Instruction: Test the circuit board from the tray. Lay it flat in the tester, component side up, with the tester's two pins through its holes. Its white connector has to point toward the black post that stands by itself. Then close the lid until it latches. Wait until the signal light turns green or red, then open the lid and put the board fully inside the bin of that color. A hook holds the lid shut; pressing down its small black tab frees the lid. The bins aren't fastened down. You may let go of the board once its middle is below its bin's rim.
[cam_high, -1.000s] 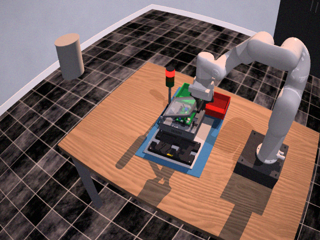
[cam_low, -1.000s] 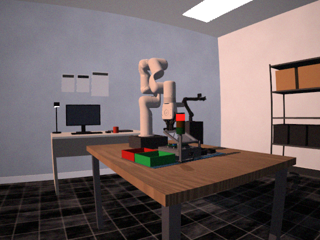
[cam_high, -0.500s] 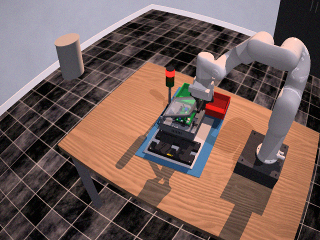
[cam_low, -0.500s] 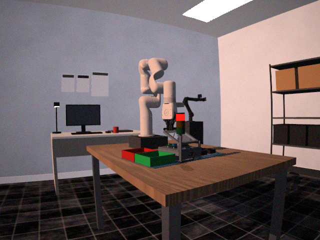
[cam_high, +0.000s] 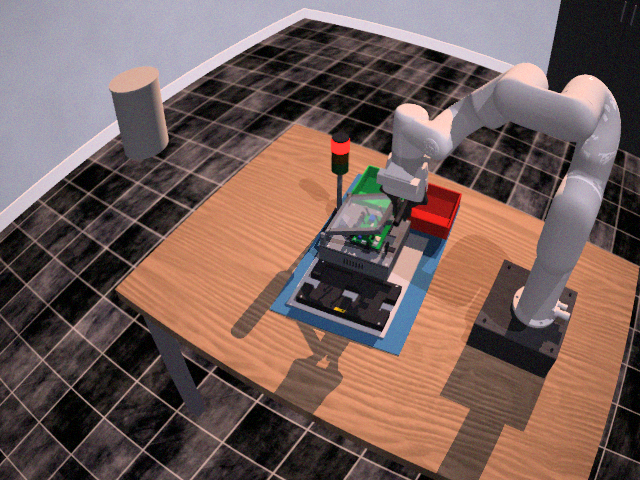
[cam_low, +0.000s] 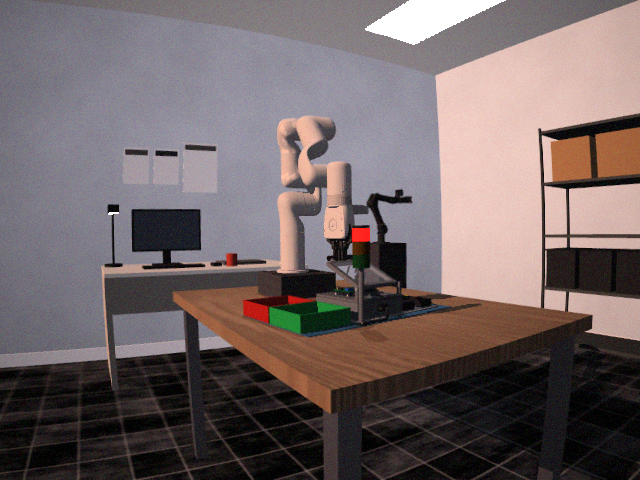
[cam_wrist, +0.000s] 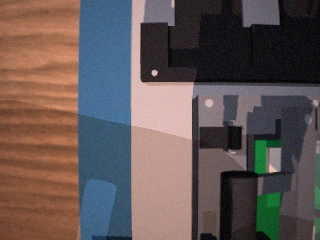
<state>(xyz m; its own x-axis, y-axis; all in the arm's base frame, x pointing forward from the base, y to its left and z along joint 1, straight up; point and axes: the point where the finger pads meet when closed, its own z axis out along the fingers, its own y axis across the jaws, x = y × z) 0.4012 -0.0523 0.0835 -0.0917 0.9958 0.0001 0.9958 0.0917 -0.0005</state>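
From above, the white arm reaches over the tester (cam_high: 356, 258), and its gripper (cam_high: 400, 209) is clamped on the raised edge of the clear lid (cam_high: 359, 212), which stands tilted open. The green circuit board (cam_high: 368, 238) lies in the tester beneath it. The signal light (cam_high: 340, 146) glows red on its pole; the red bin (cam_high: 436, 209) and green bin (cam_high: 373, 178) sit just behind, the dark tray (cam_high: 345, 302) in front on the blue mat (cam_high: 408, 330). From the side, the gripper (cam_low: 338, 254) hangs at the lid's (cam_low: 361, 276) upper edge, with the red lamp (cam_low: 360, 234) beside it. The wrist camera looks down on the tester's (cam_wrist: 220, 200) corner, where green board (cam_wrist: 266, 155) shows, with the tray (cam_wrist: 225, 50) beyond.
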